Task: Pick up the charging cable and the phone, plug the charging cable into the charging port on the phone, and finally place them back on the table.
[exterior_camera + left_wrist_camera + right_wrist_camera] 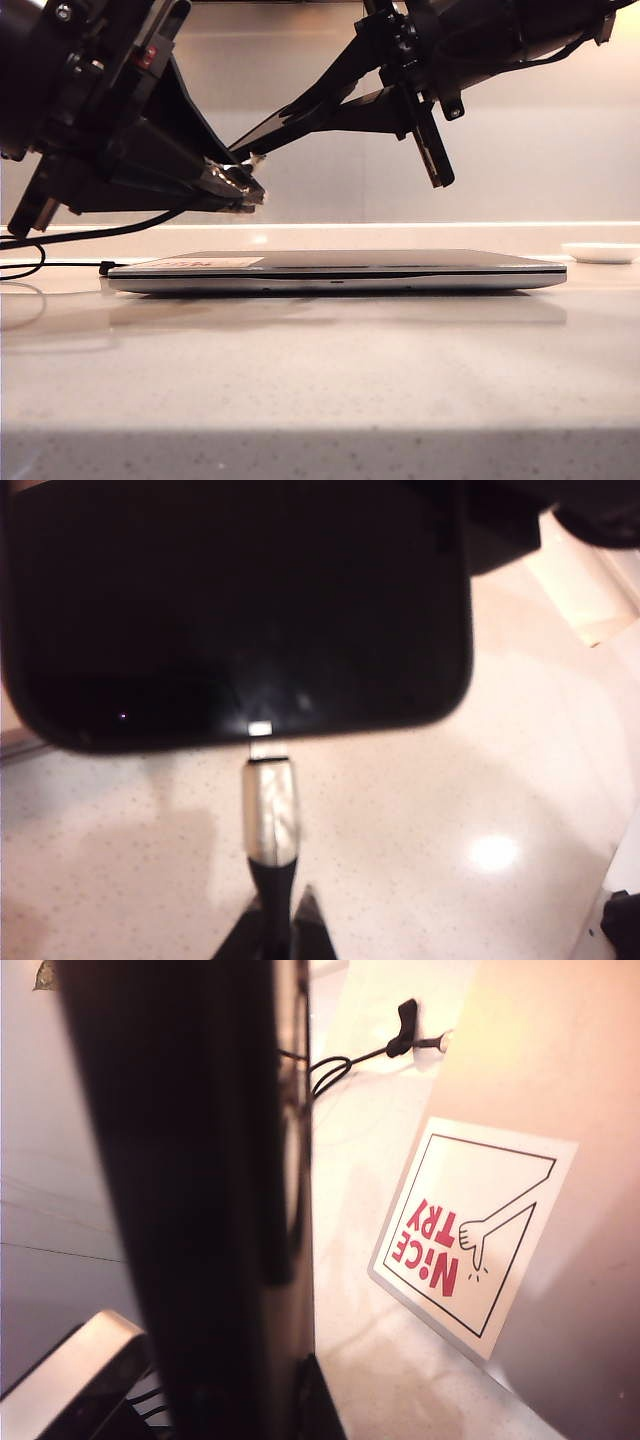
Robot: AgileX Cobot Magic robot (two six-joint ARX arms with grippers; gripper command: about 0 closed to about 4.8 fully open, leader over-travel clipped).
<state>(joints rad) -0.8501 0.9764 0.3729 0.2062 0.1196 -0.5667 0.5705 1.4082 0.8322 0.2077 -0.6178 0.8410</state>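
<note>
**Q:** Claw roles: which holds what, and why so?

**A:** Left claw (pixel 280 920), raised above the left end of the laptop (pixel 340 270), is clamped tight on the charging cable (pixel 271 815) just behind its silvery plug, so the tip stays stiff and steerable. Right claw (pixel 250 1400), reaching in from the right, is closed on the phone (pixel 230 610), gripping across its thin body to leave the end edge clear.

**Q:** Where do plug and phone meet?

**A:** In mid-air, above the surface (pixel 320 380). The plug tip sits at the charging port (pixel 260 728) in the middle of the phone's short edge, apparently just entering; full seating cannot be judged.

**Q:** Remaining work?

**A:** Probably a straight push home, then lowering both onto the surface. A skewed push could jam the tip.
</note>
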